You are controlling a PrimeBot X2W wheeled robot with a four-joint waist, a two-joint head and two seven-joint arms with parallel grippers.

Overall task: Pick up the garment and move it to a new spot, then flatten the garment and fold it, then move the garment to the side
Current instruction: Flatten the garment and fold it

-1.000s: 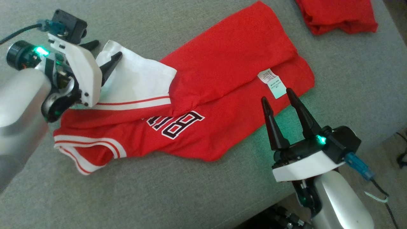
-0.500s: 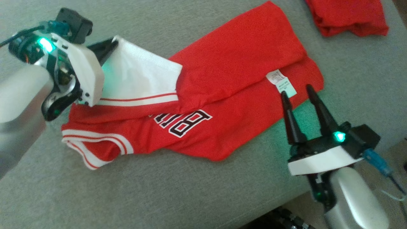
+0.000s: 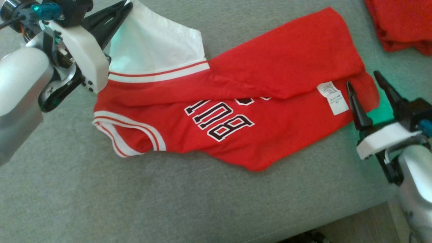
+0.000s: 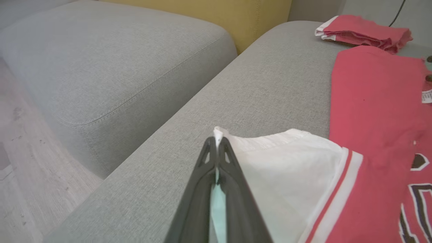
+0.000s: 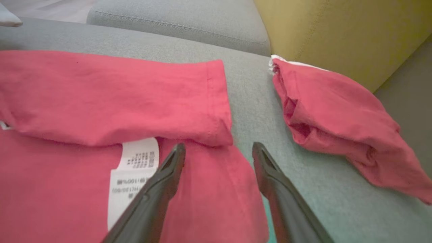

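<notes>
Near the cushion (image 4: pixel 270 84) edge, left claw (image 4: pixel 216 141) grips the garment (image 3: pixel 287 60) (right claw (image 5: pixel 217 148) agape).

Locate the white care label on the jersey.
In the head view, the care label lies on the red jersey near its right end, just left of the open right gripper.

Black-and-white block letters (image 3: pixel 219 118) beginning "BU" stand on the red garment (image 3: pixel 287 57), and its care label (image 5: pixel 128 184), near the right claw (image 5: pixel 218 146), reads "100%".
</notes>
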